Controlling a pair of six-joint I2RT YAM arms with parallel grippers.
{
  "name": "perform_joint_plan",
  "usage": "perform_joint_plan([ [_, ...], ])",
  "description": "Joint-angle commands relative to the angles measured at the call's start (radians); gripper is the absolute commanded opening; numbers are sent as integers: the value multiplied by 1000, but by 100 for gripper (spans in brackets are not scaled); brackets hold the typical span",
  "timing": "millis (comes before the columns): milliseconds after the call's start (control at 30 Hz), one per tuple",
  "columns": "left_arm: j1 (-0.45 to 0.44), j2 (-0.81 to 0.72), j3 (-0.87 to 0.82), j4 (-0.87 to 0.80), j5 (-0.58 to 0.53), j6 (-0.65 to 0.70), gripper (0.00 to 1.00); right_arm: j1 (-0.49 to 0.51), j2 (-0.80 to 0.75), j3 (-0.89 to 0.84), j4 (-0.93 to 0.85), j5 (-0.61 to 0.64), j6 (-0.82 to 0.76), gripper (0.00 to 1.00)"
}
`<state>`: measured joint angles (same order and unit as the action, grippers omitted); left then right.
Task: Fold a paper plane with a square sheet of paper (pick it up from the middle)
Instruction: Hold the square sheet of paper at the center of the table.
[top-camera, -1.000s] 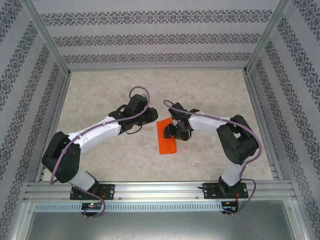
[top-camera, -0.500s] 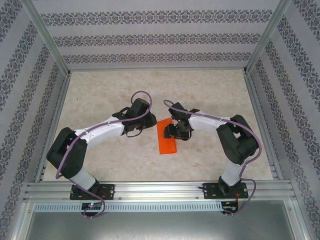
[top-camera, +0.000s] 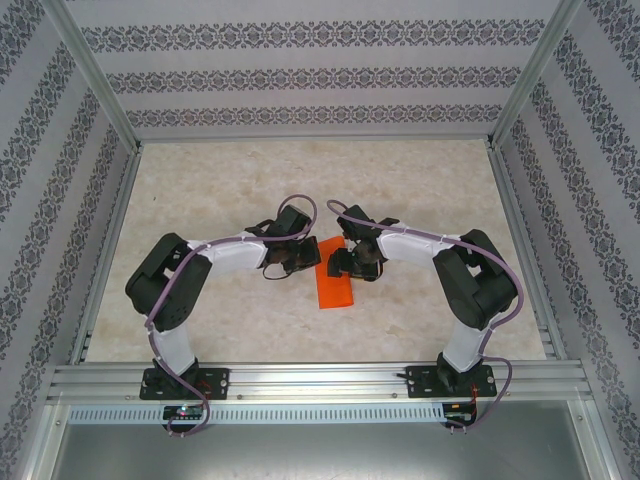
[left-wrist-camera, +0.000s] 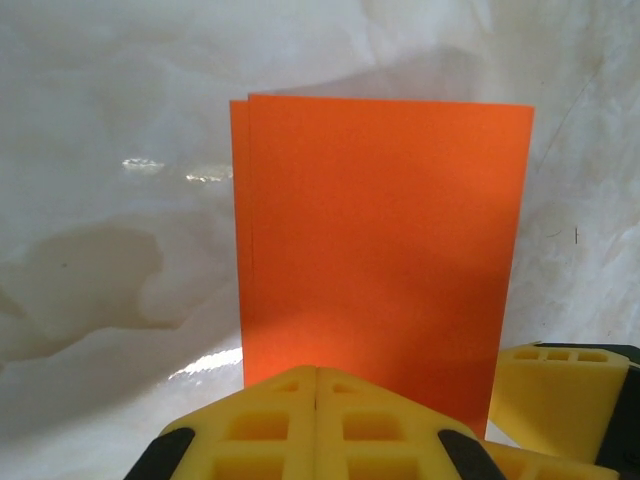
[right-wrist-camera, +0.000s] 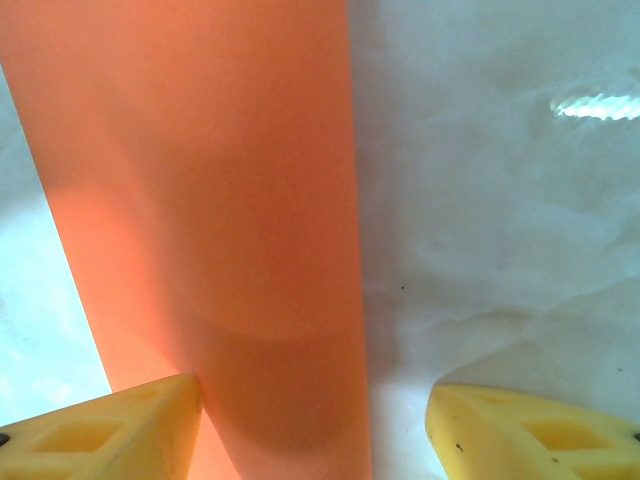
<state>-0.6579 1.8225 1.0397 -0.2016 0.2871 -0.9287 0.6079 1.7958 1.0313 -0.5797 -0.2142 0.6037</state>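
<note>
Left gripper (left-wrist-camera: 316, 372) clenched shut at the near edge of the orange paper (left-wrist-camera: 380, 250); right gripper (right-wrist-camera: 315, 400) spread open over it.
Can't tell if the left fingers pinch the paper. One right finger (right-wrist-camera: 110, 430) is over the paper, the other over bare table (top-camera: 420, 180). Paper lies flat mid-table, folded double, between both grippers.

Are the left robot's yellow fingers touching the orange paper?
Cannot tell. In the left wrist view the shut left fingers cover the near edge of the orange paper, hiding any contact or gap.
</note>
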Motion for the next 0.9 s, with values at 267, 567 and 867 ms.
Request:
perform_joint_plan([
  [267, -29, 69, 34, 35, 43, -33, 2, 4, 116, -78, 47, 36, 3, 66],
  [567, -30, 99, 31, -10, 9, -19, 1, 6, 112, -69, 44, 36, 7, 66],
  [867, -31, 106, 29, -26, 0, -8, 0, -13, -24, -43, 48, 5, 15, 70],
])
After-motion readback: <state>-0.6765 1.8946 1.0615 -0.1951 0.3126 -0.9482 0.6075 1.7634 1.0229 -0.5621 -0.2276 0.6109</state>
